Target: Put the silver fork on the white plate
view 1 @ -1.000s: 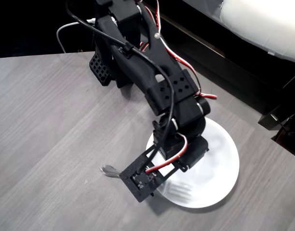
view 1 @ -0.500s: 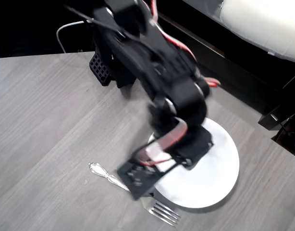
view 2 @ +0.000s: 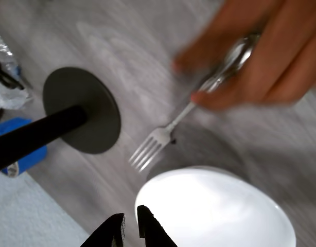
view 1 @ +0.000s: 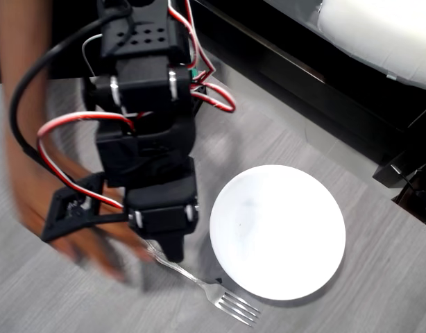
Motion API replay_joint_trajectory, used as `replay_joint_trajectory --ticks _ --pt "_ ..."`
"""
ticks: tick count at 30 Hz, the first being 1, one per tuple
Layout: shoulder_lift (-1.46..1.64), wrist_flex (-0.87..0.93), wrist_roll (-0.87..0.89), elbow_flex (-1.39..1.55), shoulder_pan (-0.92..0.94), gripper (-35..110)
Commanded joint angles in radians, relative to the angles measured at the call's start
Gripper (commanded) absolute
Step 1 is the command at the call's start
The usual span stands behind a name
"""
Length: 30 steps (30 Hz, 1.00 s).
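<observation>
Silver fork (view 1: 211, 292) on the table (view 1: 53, 305) just left of the white plate (view 1: 277, 231), handle seemingly in a person's hand (view 2: 256, 56).

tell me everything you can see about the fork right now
The silver fork is slim shiny metal with four tines. In the overhead view it lies on the grey wood table beside the white plate, not on it, tines pointing lower right. A person's hand grips its handle end.

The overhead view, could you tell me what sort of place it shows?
Probably a home or office room used as a robot test table: a grey wood-grain tabletop with a white plate and silver fork, and dark furniture behind.
</observation>
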Motion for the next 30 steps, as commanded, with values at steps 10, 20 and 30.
replay_joint_trajectory --ticks 10,20,30 --pt "0.061 -0.015 0.002 0.118 0.034 0" --pt "0.066 -0.055 -0.044 0.156 0.069 0" --pt "0.12 -0.015 -0.083 0.192 0.109 0"
